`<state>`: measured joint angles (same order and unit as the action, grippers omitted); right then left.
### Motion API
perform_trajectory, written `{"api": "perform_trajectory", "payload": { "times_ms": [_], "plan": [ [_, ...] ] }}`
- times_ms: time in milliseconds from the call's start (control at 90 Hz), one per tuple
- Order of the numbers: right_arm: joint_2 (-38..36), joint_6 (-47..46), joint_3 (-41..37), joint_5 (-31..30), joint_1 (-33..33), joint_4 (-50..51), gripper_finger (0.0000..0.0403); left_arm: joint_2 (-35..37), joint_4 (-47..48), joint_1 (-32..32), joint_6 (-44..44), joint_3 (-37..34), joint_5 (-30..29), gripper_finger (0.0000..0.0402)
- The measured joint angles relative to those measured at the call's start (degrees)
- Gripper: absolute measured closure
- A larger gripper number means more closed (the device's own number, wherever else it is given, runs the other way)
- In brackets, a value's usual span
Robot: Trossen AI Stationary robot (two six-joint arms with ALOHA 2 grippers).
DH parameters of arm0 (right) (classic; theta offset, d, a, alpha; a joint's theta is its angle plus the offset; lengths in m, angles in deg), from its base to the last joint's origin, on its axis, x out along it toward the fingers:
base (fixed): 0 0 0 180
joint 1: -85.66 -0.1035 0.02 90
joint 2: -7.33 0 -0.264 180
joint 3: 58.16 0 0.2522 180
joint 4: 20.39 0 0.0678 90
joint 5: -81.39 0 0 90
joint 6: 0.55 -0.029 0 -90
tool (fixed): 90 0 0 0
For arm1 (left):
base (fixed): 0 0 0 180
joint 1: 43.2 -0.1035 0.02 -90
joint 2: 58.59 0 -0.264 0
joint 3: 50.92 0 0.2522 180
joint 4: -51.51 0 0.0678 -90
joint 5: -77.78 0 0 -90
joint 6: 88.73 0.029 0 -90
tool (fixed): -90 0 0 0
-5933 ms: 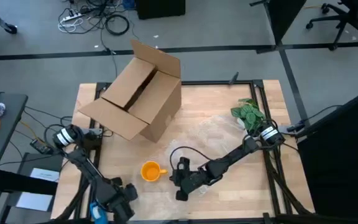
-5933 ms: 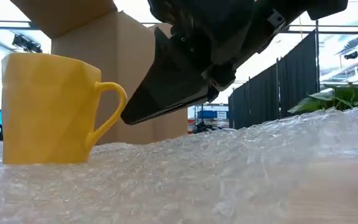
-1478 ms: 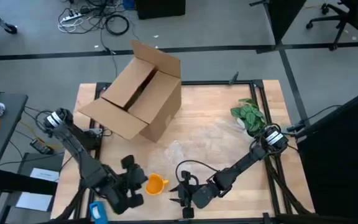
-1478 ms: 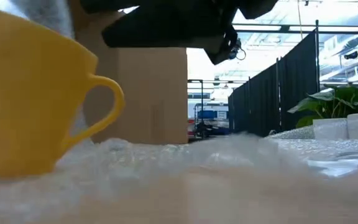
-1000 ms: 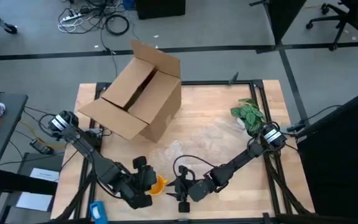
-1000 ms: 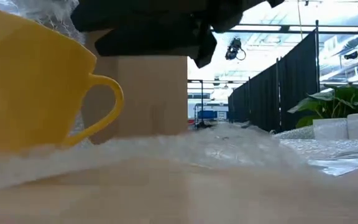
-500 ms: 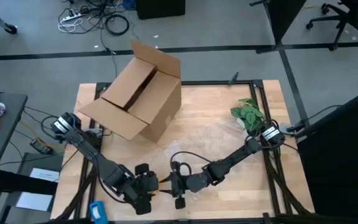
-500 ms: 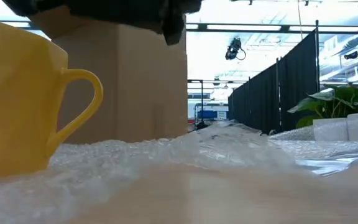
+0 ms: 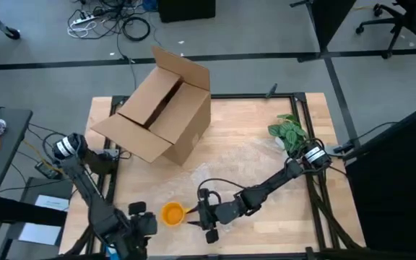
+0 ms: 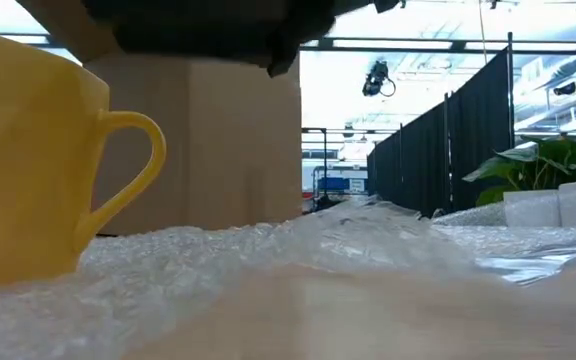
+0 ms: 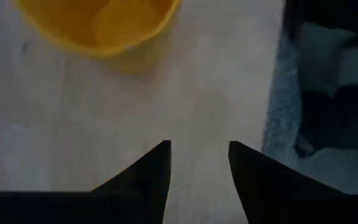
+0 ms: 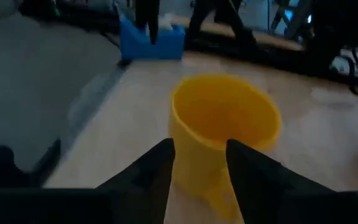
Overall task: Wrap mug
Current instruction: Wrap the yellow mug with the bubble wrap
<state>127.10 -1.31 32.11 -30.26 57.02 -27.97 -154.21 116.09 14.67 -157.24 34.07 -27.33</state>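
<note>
mug (image 9: 172, 213): small, yellow, shiny; near the front edge of the wooden surface (image 9: 266, 123), between the two arms.
mug weight: looks light, easy to lift with one gripper.
mug feel: hard and stiff, smooth, so likely slippery; could chip or break if dropped.
best hold: on the loop handle or across the rim wall, not on the round shiny side.
mug pose: standing up, open mouth to the ceiling, empty inside.
long axis: straight up and down.
handle: points toward the right arm in the high view, to the right in the low view.
right gripper (image 12: 199, 163): right at the handle, fingers a little apart on either side of it, maybe touching, hard to say for sure.
left gripper (image 11: 199, 163): just beside the mug on the other side, fingers a narrow gap apart, holding nothing.
bubble wrap (image 10: 348, 235): soft, clear, crinkly; spread on the surface under and past the mug.
cardboard box (image 9: 157, 108): far bigger than the mug, open, standing upright at the back.
plant (image 9: 289, 133): green leaves, well apart from the mug, near the right arm's base.
</note>
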Motion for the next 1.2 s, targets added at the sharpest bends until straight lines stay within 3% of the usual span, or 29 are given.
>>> {"api": "perform_trajectory", "payload": {
  "times_ms": [178, 289, 478, 567, 778, 1200],
  "plan": [
    [0.0, -4.81, 0.0, 2.1, 1.88, 4.52, 0.0266, -2.92, -6.68, 0.26, -2.25, -4.67, 0.11, 0.0254],
    [0.02, -2.71, 0.0, 2.64, 2.62, 5.82, 0.0261, -4.58, -9.99, 0.28, -1.56, -7.78, 1.0, 0.0254],
    [0.07, -1.15, 0.0, 10.53, 5.23, 5.72, 0.0267, -6.09, -10.38, 0.26, -0.63, -11.04, 2.98, 0.0254],
    [0.07, -1.07, 0.0, 11.0, 6.07, 5.53, 0.0277, -5.92, -11.02, 0.26, -0.72, -12.23, 3.85, 0.0254],
    [0.09, -0.65, 0.0, 14.67, 6.99, 4.88, 0.0298, -5.76, -11.28, 0.32, -0.72, -12.94, 4.24, 0.0254],
    [4.92, -2.06, 0.25, 15.91, 6.95, -2.42, 0.0292, -5.85, -12.11, 0.32, -0.72, -13.12, 3.92, 0.0254]
  ]
}}
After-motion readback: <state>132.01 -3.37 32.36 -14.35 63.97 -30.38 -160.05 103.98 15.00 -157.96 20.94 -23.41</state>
